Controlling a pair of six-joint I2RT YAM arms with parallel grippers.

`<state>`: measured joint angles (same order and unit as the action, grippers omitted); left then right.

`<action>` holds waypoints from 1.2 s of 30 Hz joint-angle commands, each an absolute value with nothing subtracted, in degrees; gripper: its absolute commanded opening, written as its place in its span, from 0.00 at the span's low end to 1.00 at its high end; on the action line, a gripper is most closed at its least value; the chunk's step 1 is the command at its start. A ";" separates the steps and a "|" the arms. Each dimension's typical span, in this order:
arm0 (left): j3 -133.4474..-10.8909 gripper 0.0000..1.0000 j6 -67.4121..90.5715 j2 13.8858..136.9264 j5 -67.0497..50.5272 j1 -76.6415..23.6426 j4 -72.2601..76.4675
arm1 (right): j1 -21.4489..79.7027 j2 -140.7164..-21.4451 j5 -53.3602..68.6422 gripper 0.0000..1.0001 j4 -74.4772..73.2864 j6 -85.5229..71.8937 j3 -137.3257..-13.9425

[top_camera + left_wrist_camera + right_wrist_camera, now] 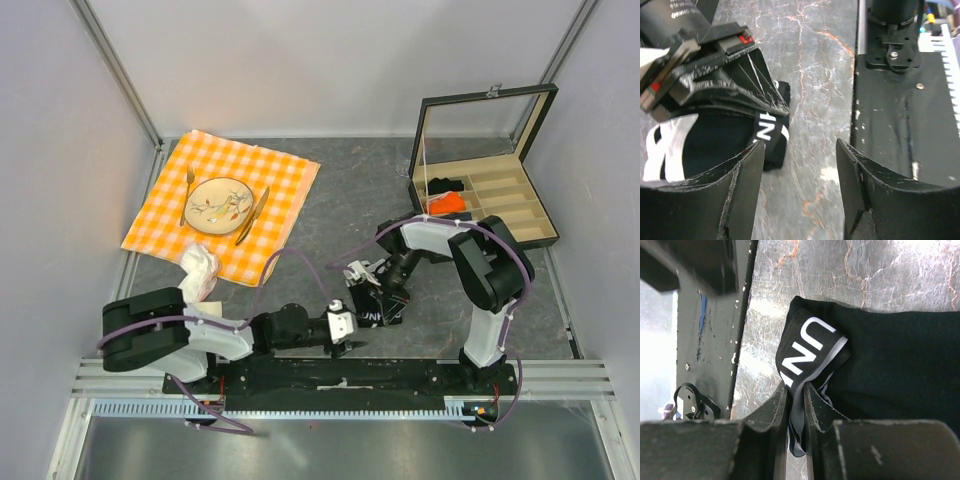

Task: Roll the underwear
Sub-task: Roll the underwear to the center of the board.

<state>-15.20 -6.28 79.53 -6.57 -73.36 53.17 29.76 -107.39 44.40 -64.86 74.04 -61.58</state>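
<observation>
The underwear (372, 318) is black fabric with a white-lettered waistband, bunched on the grey table near the front rail. My right gripper (380, 297) is shut on a fold of the waistband; in the right wrist view the band (807, 347) is pinched between my right gripper's (796, 390) jaws. The black body (890, 355) spreads to the right. My left gripper (352, 335) is open and empty just beside the underwear. In the left wrist view my left gripper (800, 150) frames bare table, with the underwear (705, 145) at its left finger.
An orange checked cloth (285, 190) with a plate (220, 204), fork and knife lies at the back left. A white crumpled item (198, 272) sits at its near edge. An open compartment box (500, 200) holding orange and black rolls stands at the back right. The black base rail (340, 375) runs along the front.
</observation>
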 commanded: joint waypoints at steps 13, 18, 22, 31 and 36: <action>-29.62 0.67 -26.98 97.64 10.10 -75.94 48.16 | 29.71 -110.30 46.76 0.20 -67.15 74.53 -63.54; -31.55 0.58 -27.51 99.66 11.16 -76.02 45.54 | 29.71 -110.39 46.85 0.21 -67.24 74.71 -63.46; -32.17 0.26 -25.67 99.93 9.58 -76.03 41.93 | 29.18 -109.43 47.37 0.26 -67.24 74.18 -63.46; -31.99 0.02 -12.14 97.12 1.16 -73.13 31.75 | 20.67 -100.56 49.30 0.42 -66.10 71.89 -65.82; -32.60 0.02 1.64 97.38 -16.84 -64.09 29.01 | 14.86 -93.10 49.13 0.45 -65.92 73.38 -66.71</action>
<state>-32.23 -13.43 97.12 -0.78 -70.57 37.04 17.85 -99.98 46.85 -66.43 71.75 -64.42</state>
